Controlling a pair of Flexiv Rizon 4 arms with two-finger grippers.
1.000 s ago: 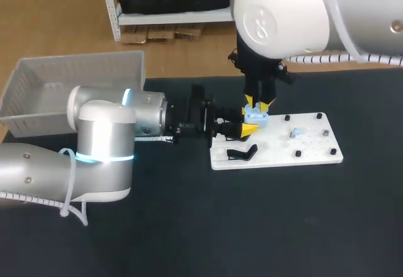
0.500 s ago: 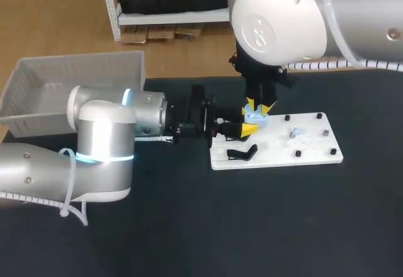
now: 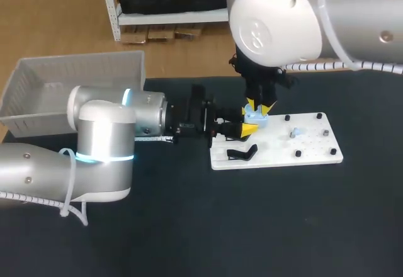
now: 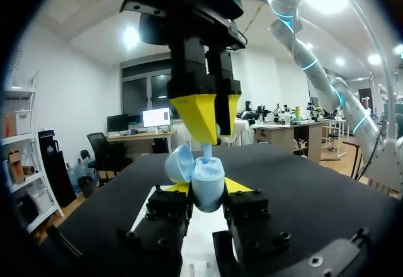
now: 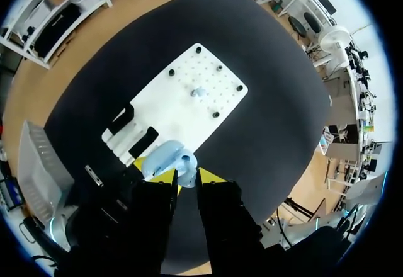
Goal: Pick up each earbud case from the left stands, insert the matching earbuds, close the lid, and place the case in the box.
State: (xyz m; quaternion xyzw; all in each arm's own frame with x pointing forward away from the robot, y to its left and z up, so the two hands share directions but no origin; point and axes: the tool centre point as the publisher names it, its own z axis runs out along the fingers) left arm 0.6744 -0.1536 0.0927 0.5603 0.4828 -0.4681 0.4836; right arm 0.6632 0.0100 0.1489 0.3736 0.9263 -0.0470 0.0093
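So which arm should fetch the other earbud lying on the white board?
Right. The left hand is busy gripping the open case. The right hand, pinching the first earbud over it, hangs by the white board where the spare earbud lies, so it is probably a short hop.

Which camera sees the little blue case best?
The left wrist view: the blue case sits close up, lid open, in the left end effector. The head view shows it small; the right wrist view, from above.
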